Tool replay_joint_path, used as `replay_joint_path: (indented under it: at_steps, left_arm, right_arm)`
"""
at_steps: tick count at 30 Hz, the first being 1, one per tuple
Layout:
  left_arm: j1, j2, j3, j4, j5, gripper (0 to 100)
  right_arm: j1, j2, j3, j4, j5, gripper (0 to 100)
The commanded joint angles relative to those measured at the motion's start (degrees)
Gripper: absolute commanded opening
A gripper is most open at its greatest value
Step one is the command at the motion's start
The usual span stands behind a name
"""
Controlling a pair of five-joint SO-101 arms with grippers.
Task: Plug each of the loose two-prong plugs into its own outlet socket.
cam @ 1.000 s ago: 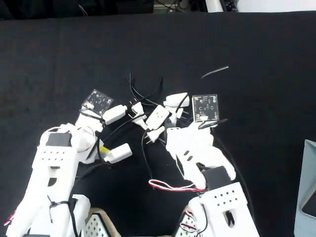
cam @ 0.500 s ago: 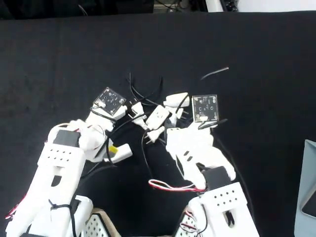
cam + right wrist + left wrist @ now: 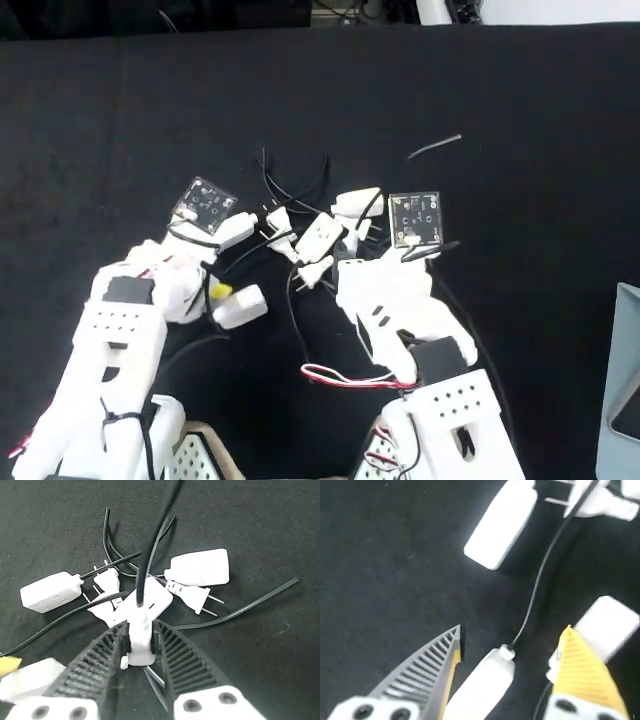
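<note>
Nearest the near edge of the table [image 3: 90, 110], the left gripper [image 3: 512, 637] is hanging with its fingers spread wide. It's straddling a white corded body [image 3: 480, 685] without pinching it, so it's grasping nothing. A white outlet block [image 3: 607, 622] is sitting right against the outside of its yellow finger [image 3: 577, 670]. My worry: if it's closing from here, that finger is probably shoving the block aside or snagging the thin black cord [image 3: 541, 577] running between the fingers, instead of getting a clean hold.

A bit further in, the right gripper [image 3: 139, 629] is clamping a two-prong plug [image 3: 140, 650], with a black cord [image 3: 149, 550] rising from it over the pile. I can't tell how its prongs are aimed. It's gripping a narrow body, so I'm guessing the plug is going to be twisting in the fingers once the prongs are meeting resistance.

Beyond that, toward the middle of the table, things are lying in a tangle. There's a middle socket [image 3: 152, 597] right at the held plug's tip, a loose plug [image 3: 192, 594] just beside it, a far socket [image 3: 199, 567] behind that, and a side socket [image 3: 50, 591] lying apart. Nothing is pinning those sockets down, so pushing a plug in is likely just sliding the socket away. Tugging the held cord is likely dragging neighbours along too.
</note>
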Motion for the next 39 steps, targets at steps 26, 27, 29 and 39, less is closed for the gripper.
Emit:
replay_joint_path:
  at_steps: [26, 27, 29, 39]
  left_arm:
    - [6.4, 4.0, -3.6, 4.0, 3.7, 31]
    - [5.6, 6.7, -4.3, 2.6, 3.7, 31]
    - [3.6, 12.0, -6.9, 1.0, 3.7, 31]
    - [1.0, 22.2, -16.0, 2.5, 3.8, 31]
  right_arm:
    - [-0.7, -0.7, 0.4, -1.0, 0.3, 1.2]
    - [-0.7, -0.7, 0.4, -1.0, 0.3, 1.2]
    - [-0.7, -0.7, 0.4, -1.0, 0.3, 1.2]
    - [-0.7, -0.7, 0.4, -1.0, 0.3, 1.2]
